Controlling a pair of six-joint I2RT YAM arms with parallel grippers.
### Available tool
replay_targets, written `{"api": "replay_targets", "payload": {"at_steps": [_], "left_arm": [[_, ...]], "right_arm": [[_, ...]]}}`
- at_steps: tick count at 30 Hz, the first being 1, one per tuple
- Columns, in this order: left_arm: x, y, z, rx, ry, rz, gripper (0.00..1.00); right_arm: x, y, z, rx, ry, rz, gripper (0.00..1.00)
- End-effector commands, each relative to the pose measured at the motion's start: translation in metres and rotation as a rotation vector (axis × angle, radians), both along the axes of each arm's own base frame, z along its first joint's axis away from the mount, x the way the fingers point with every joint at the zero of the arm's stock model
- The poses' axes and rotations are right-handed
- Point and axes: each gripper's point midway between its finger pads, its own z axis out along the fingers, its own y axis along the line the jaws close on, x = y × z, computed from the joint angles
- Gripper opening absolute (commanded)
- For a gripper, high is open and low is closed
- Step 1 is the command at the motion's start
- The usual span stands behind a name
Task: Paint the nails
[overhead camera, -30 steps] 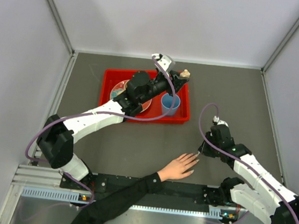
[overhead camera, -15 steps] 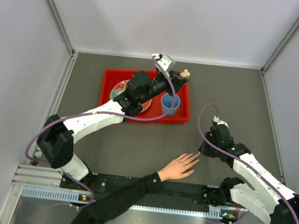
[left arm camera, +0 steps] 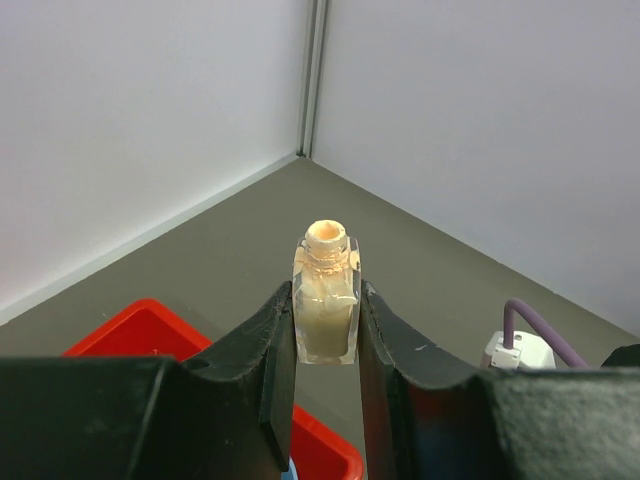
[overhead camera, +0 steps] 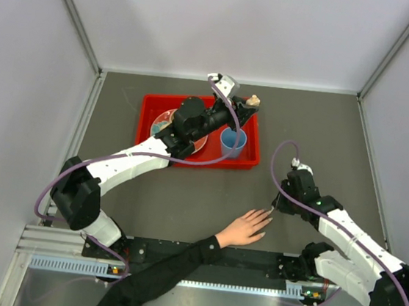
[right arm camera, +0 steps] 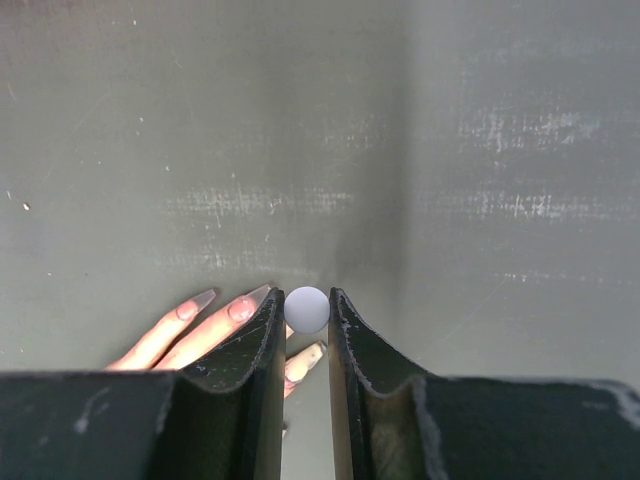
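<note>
- At the near edge of the table [overhead camera: 185, 195], a black sleeve [overhead camera: 153, 280] is seen reaching in between the two arm bases.
- A light-skinned hand [overhead camera: 242, 230] is laid flat on the table, palm down, with the fingers spread and pointed toward the far right.
- The nails [right arm camera: 203, 298] are found at the tips of those fingers. In the right wrist view they are seen as long, pointed and pale pink, lying just left of the jaws, and one more is seen in the gap between the jaws.
- The right gripper [overhead camera: 275, 204] is held just beyond the fingertips, pointing down at the table.
- Its jaws are closed on a small, round, pale grey knob [right arm camera: 307, 310]. The far side of the knob is hidden, so whether a nail is being touched cannot be told.
- Farther back and to the left, a red tray [overhead camera: 143, 120] is set on the table.
- A blue cup [overhead camera: 232, 143] is stood upright in the right part of the tray, and a round plate [overhead camera: 162, 122] is partly covered by the left arm.
- The left gripper [overhead camera: 247, 105] is held above the far right corner of the tray.
- A small, square glass bottle [left arm camera: 326, 305] of cream-coloured liquid is clamped upright between its jaws, with the neck uncapped.
- The table is closed in by plain pale walls [overhead camera: 241, 24].
</note>
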Motion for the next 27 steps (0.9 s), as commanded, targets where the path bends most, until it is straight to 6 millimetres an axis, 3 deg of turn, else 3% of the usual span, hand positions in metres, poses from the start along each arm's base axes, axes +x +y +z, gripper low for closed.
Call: {"api": "replay_targets", "payload": {"at_steps": [1, 27], "left_arm": [[-0.0043, 0.0056, 0.038, -0.07, -0.068, -0.003, 0.0], [-0.0043, 0.0063, 0.0391, -0.074, -0.068, -0.004, 0.0]], "right_arm": [[0.0149, -0.0017, 0.0091, 0.009, -0.059, -0.029, 0.0], [0.016, -0.0068, 0.0077, -0.008, -0.054, -0.052, 0.0]]}}
